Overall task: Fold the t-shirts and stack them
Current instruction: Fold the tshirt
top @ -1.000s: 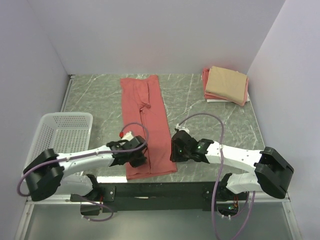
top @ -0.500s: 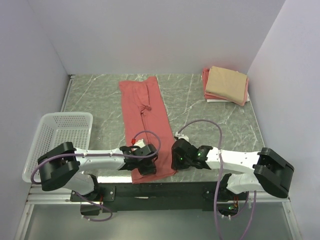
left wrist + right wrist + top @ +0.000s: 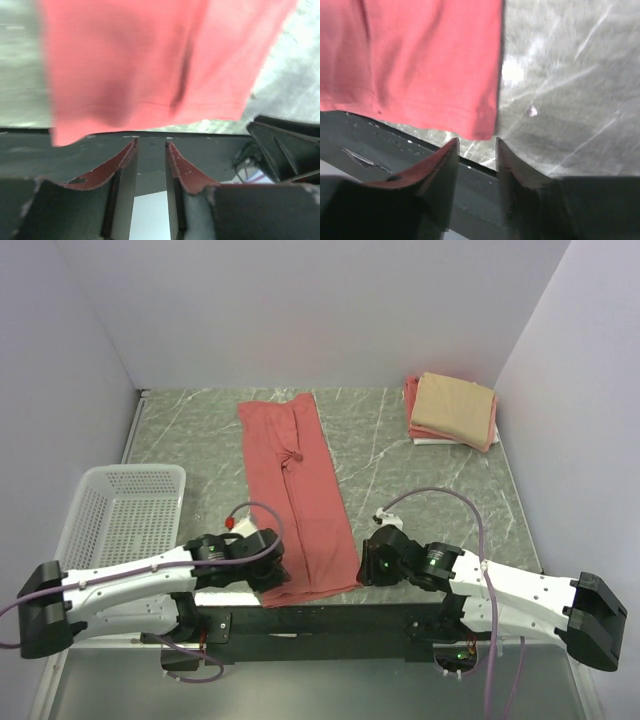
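Observation:
A salmon-red t-shirt [image 3: 295,500], folded lengthwise into a long strip, lies flat down the middle of the table. Its near hem reaches the table's front edge. My left gripper [image 3: 273,577] stands at the hem's left corner. In the left wrist view its jaws [image 3: 151,142] are open and empty, just short of the red hem [image 3: 150,60]. My right gripper [image 3: 373,565] sits beside the hem's right corner. Its jaws [image 3: 476,141] are open and empty, with the shirt's corner [image 3: 420,60] just ahead of them. A folded tan t-shirt [image 3: 455,405] rests on a folded pink one [image 3: 412,398] at the back right.
A white mesh basket [image 3: 120,510] stands at the left edge of the grey marble table [image 3: 400,470]. A black rail [image 3: 210,145] runs along the table's near edge, right below both grippers. Walls close in the table on three sides.
Both grippers dragged the shirt's near hem toward the front edge, then opened and let it go. They now sit just off the hem's corners, and the strip lies straighter.

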### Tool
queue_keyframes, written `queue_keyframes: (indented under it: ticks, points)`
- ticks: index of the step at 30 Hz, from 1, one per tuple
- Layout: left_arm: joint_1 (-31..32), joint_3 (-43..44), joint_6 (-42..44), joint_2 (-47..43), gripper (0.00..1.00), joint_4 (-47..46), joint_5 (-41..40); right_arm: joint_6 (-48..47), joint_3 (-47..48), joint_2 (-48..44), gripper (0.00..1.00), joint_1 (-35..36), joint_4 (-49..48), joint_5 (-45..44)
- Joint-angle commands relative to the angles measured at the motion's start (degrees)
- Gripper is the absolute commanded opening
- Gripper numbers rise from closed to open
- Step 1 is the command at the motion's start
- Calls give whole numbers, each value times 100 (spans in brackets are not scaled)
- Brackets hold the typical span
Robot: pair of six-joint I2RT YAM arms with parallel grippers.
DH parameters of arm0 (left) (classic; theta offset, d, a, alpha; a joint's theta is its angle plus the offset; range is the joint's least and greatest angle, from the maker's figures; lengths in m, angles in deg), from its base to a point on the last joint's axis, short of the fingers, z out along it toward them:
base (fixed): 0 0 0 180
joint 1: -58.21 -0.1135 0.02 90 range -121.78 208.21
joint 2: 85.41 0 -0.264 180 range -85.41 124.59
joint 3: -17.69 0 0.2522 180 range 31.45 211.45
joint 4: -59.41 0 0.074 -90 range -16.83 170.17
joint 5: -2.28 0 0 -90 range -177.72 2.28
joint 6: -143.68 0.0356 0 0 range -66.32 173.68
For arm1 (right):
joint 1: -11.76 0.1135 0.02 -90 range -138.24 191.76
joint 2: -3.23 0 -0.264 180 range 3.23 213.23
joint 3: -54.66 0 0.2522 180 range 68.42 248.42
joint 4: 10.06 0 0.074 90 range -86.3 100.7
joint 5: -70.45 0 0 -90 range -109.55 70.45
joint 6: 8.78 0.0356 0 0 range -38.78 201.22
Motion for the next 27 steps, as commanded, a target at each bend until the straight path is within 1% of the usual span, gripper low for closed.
queue_keyframes:
  ticks: [1, 3, 4, 6, 7, 11, 12, 15, 17, 21, 24, 27]
  points:
    - [20, -260, -827, -430, 33, 1134, -414, 333, -261, -48, 40, -56, -258, 305]
    - [20, -356, -976, -719, 32, 1136, -520, 315, -270, -13, 35, -196, -477, 455]
    - [-32, -383, -925, -791, 29, 884, -573, 315, -253, -21, 30, -257, -522, 473]
    - [-50, -480, -731, -931, 26, 531, -599, 228, -209, -91, 28, -459, -671, 710]
    - [-59, -506, -739, -932, 22, 277, -600, 184, -113, -92, 27, -521, -698, 858]
    - [-94, -612, -363, -705, 17, -470, -529, 17, 221, 92, 27, -583, -724, 982]
    - [-94, -629, -318, -495, 16, -559, -494, -1, 265, 163, 27, -583, -820, 1044]
    - [-94, -682, -186, -20, 9, -901, -311, 34, 257, 496, 25, -583, -1127, 1290]
    - [-94, -735, -212, 279, 5, -982, -205, 86, 117, 611, 25, -583, -1260, 1299]
    - [-94, -1085, -265, 517, 1, -1228, 85, 201, -331, 770, 24, -592, -1576, 1343]
    - [-68, -1253, -291, 667, 1, -1439, 288, 289, -665, 770, 23, -592, -1612, 1300]
    - [-32, -1236, -247, 764, 1, -1360, 350, 324, -903, 551, 23, -592, -1542, 1185]
